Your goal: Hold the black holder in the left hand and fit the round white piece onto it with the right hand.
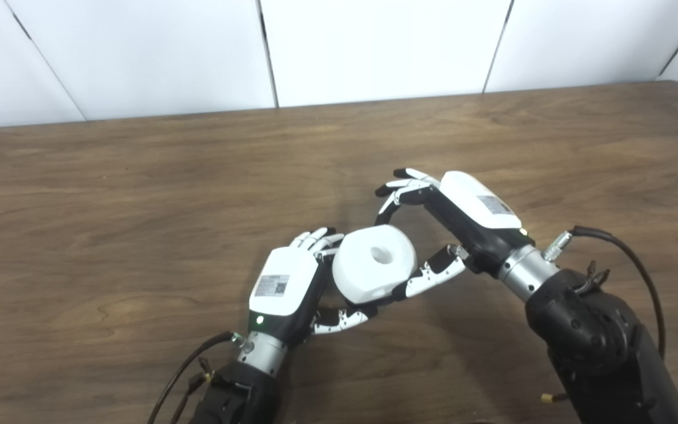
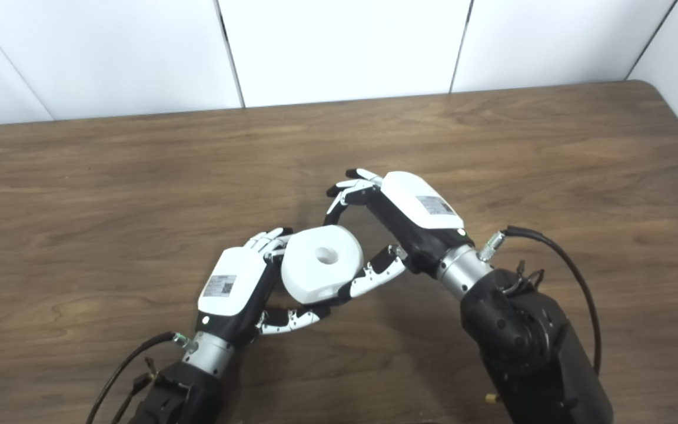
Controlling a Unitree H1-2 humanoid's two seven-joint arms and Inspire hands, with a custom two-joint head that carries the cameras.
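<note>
The round white piece [image 1: 374,271], a thick disc with a hole in its middle, is held above the table between both hands. My left hand [image 1: 283,288] curls around its left and lower side, fingers [image 1: 315,238] at the left rim and thumb [image 1: 342,319] underneath. The black holder is hidden under the piece, inside the left hand's grasp. My right hand [image 1: 462,221] pinches the piece, with its thumb [image 1: 430,275] on the lower right rim and its fingers [image 1: 401,188] arched over the far edge. The piece also shows in the right eye view [image 2: 322,264].
The brown wooden table [image 1: 139,194] spreads around the hands. A white panelled wall [image 1: 374,47] stands behind its far edge. Black cables [image 1: 633,253] trail from both wrists.
</note>
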